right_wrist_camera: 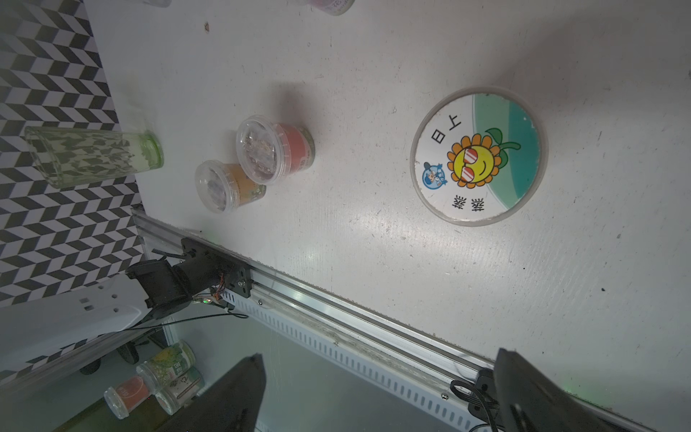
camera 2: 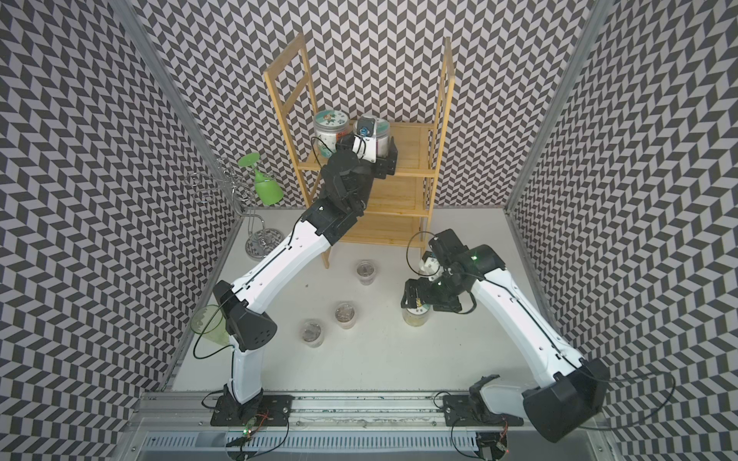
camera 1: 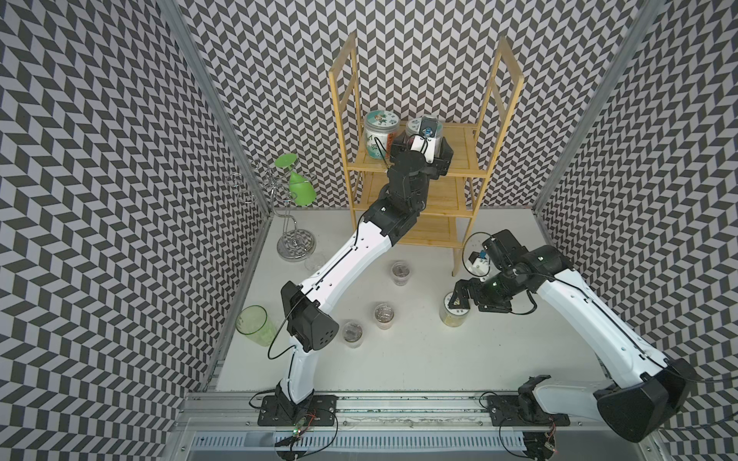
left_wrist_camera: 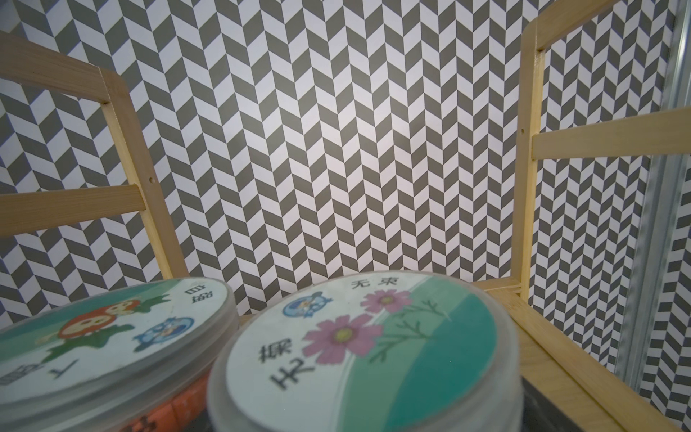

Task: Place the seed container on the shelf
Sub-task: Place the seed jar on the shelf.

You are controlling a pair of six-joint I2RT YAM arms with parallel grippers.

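Chevron walls, white table [camera 1: 419,359]; left pincer [camera 1: 423,151] flanked flower-lid jar [left_wrist_camera: 366,348] on shelf [camera 1: 465,157] top tier, grip unclear; right pincer [right_wrist_camera: 379,355] gaped above sunflower jar [right_wrist_camera: 478,157].

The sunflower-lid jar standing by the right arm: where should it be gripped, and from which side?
Probably across the round lid's rim, straight down from above: the sunflower-lid jar stands upright, lid facing up, equally round from every side, and the open right gripper hangs close above it, pointing down.
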